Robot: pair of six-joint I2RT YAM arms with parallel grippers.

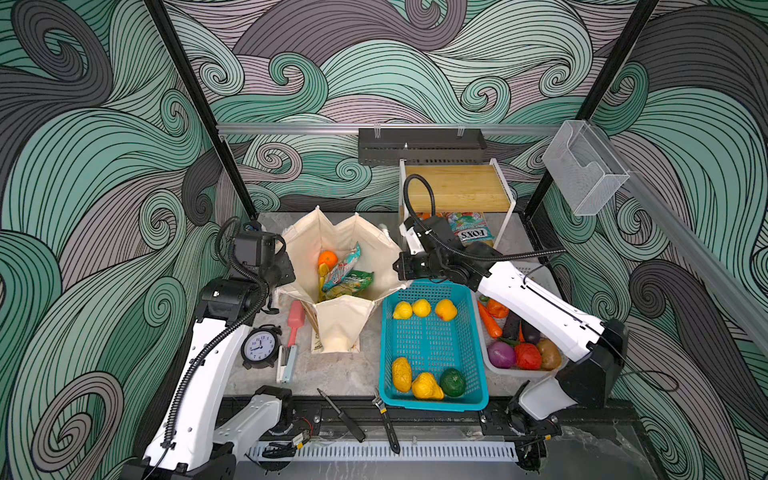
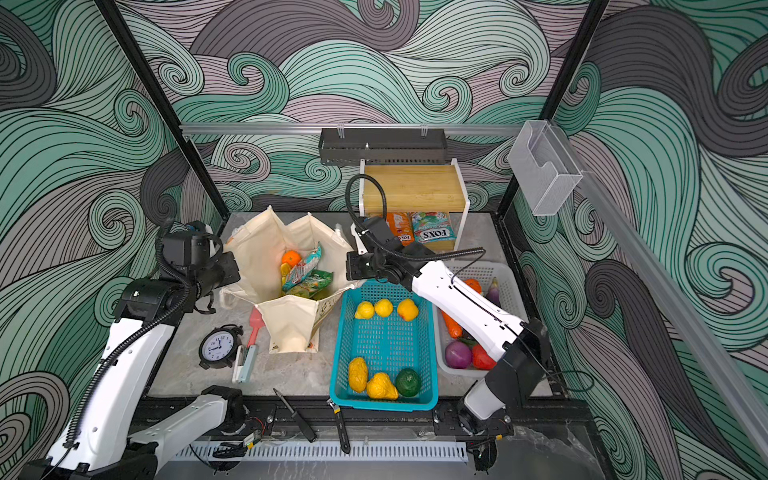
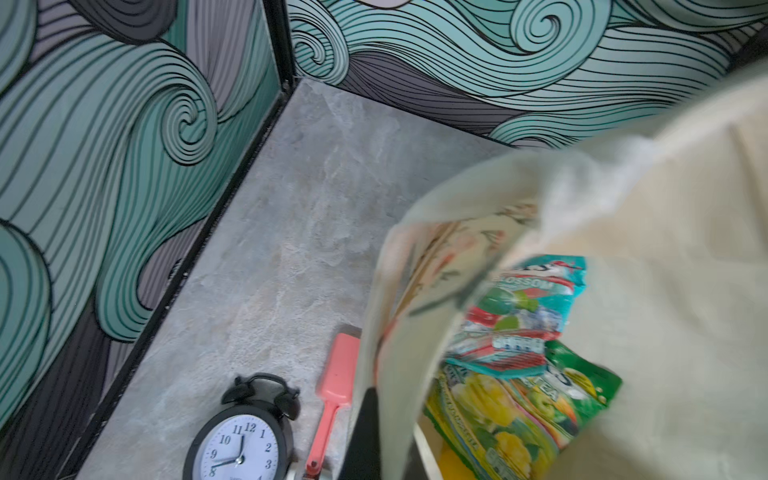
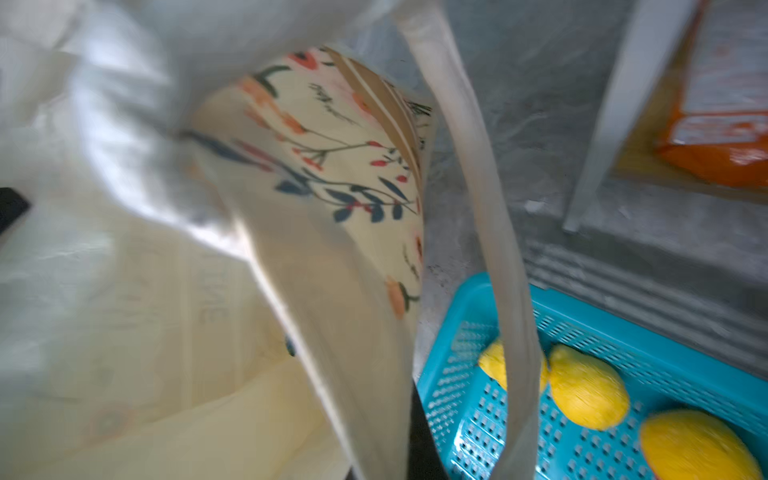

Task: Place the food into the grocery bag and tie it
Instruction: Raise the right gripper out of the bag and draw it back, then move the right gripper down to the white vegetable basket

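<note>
The cream grocery bag stands in the middle of the table with its mouth spread wide in both top views. Inside lie an orange, a teal-red snack packet and a green-yellow packet. My left gripper is shut on the bag's left rim. In the left wrist view the cloth runs between the jaws beside a black finger. My right gripper is shut on the right rim. The right wrist view shows the floral panel and a white handle hanging loose.
A teal basket to the right of the bag holds lemons and other fruit. A white basket of vegetables lies under my right arm. A clock and pink brush sit left; a shelf with packets stands behind.
</note>
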